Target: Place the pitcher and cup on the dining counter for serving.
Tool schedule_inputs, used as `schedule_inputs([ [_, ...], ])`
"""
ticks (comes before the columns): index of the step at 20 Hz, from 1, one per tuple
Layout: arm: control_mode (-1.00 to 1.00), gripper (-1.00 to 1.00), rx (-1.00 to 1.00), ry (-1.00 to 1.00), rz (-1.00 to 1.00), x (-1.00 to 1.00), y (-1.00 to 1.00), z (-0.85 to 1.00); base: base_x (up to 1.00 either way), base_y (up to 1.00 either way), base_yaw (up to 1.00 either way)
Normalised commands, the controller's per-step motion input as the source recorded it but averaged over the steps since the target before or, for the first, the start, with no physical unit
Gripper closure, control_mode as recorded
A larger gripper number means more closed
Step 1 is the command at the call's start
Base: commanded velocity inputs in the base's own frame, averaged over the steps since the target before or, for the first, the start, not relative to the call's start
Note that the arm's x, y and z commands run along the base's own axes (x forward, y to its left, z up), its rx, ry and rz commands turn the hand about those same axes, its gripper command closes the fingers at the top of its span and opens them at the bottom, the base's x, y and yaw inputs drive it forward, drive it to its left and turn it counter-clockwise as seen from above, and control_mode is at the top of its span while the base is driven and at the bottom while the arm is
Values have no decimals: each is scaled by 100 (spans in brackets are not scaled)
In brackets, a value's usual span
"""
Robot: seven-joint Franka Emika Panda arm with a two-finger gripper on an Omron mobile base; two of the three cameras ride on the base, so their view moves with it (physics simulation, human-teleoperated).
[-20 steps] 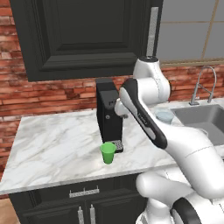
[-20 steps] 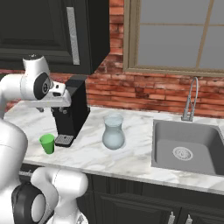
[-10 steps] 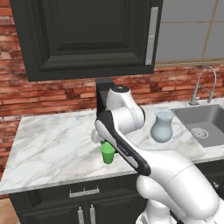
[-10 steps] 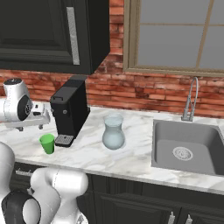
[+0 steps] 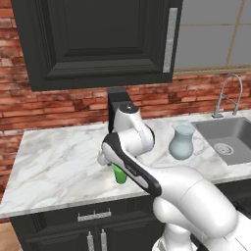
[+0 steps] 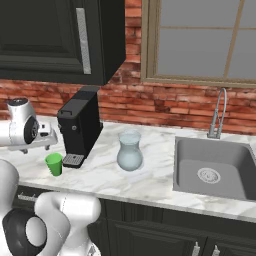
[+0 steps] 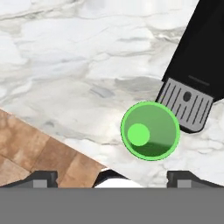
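Just right of centre in the hand view, the small bright green tapered cup [image 7: 150, 130] is standing upright on the white-grey marble surface [image 7: 78, 65] beside the black coffee machine's drip tray [image 7: 187, 104], looking light, rigid and slick-walled, inviting a mid-wall pinch while the tool [image 7: 112, 177] is hovering with tips spread wide.

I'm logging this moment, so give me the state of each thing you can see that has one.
cup: upright, empty, beside the coffee machine's drip tray
pitcher: upright on the marble counter, untouched
gripper: open, above the cup, holding nothing
faucet: no water running
upper cabinet door: closed
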Motion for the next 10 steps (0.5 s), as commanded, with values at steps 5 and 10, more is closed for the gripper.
schedule_inputs([
  [5,-100,-100,-1,2,0,16,0,-61,0,0,0],
  [10,-100,-100,-1,-1,-1,11,0,-45,0,0,0],
])
